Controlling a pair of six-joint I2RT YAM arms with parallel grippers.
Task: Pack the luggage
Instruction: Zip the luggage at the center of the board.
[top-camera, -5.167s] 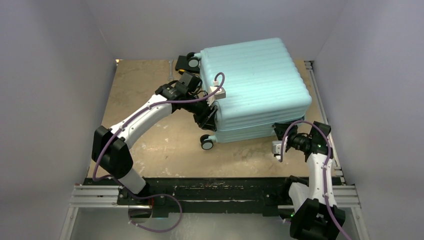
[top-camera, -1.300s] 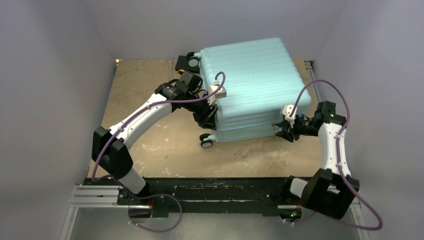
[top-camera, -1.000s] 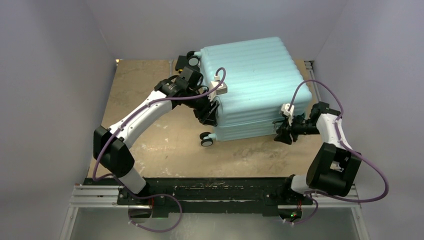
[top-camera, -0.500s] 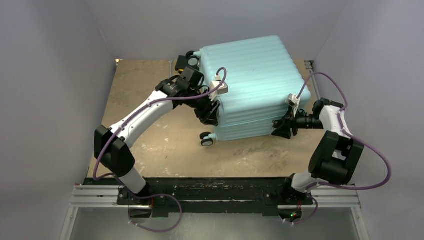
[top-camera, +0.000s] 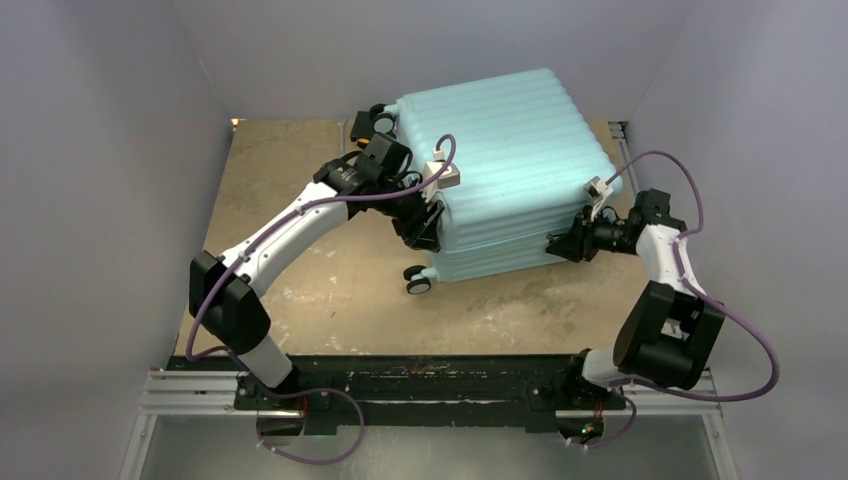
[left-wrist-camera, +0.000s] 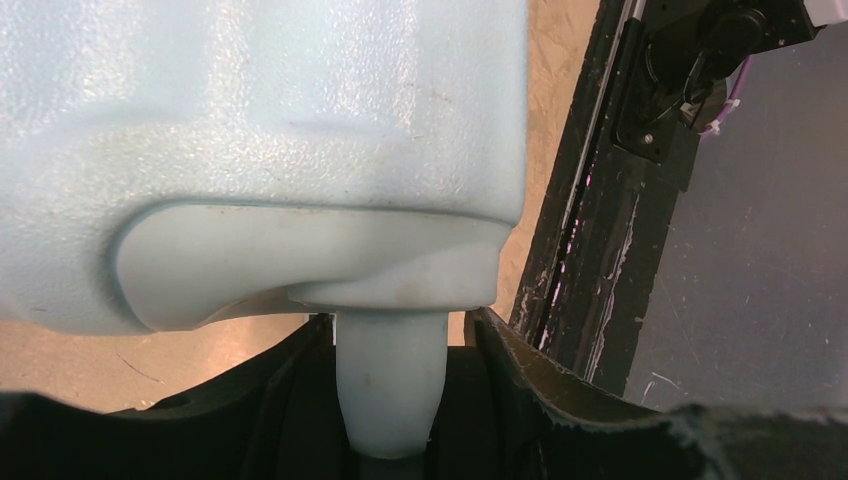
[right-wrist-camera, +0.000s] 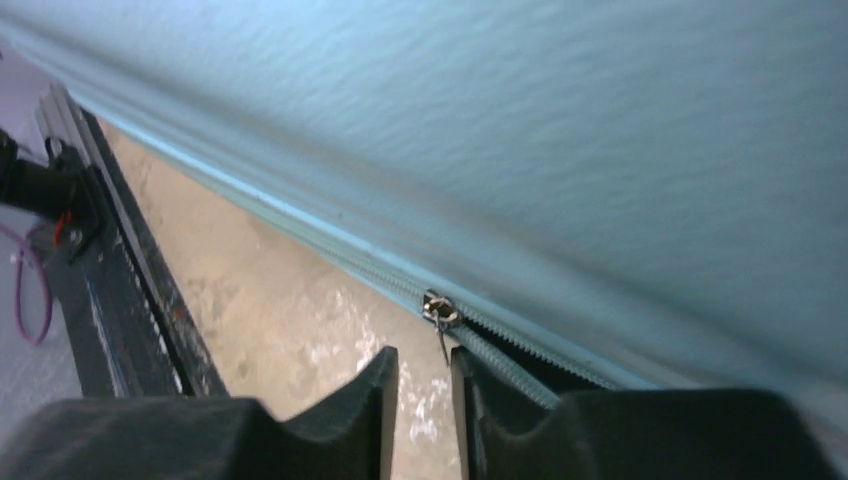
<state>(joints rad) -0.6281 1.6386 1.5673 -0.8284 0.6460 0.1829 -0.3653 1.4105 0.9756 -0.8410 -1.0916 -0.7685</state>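
The luggage (top-camera: 510, 160) sits toward the back right of the tabletop (top-camera: 290, 200), lying flat with the ribbed shell up and one wheel (top-camera: 418, 285) sticking out at the near left corner.

The left end effector (left-wrist-camera: 390, 350) is clamped on a pale stub (left-wrist-camera: 390, 390) under the left edge of the case, one finger on each side. Looks to me like its job is just to brace.

The right end effector (right-wrist-camera: 425, 375) is at the near right side. Its fingers are almost together with only a slim gap, and the zipper pull (right-wrist-camera: 438, 310) hangs right at the mouth of it. Honestly can't tell if the tab is actually pinched. The zipper looks parted on one side of the slider, so my guess is the step in hand is zipping it shut.

Tips for doing it well:
- get the tab fully between the pads before pulling
- drag along the zipper line, not away from the shell
- keep the left grip firm so the case doesn't spin
- go slow around the corner
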